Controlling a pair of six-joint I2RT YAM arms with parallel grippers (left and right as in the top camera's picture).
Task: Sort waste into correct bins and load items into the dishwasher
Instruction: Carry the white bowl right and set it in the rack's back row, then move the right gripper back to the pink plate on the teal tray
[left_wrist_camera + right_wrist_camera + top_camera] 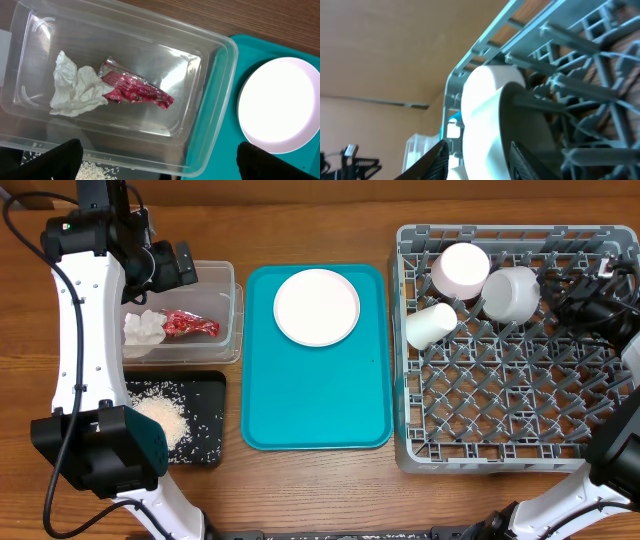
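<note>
A round white plate (316, 305) lies at the far end of the teal tray (315, 405); it also shows in the left wrist view (280, 105). A red wrapper (190, 325) (137, 90) and a crumpled white tissue (143, 328) (75, 90) lie in the clear bin (232, 310) (210, 125). My left gripper (170, 265) (160, 165) is open and empty above that bin. My right gripper (560, 295) (480, 160) is inside the grey dish rack (510, 410) (580, 45), its fingers open on either side of the wall of a white bowl (510, 292) (485, 110).
A pink cup (460, 268) and a white cup on its side (431, 325) sit in the rack's far left part. A black tray (205, 420) holding spilled rice (165, 418) lies in front of the clear bin.
</note>
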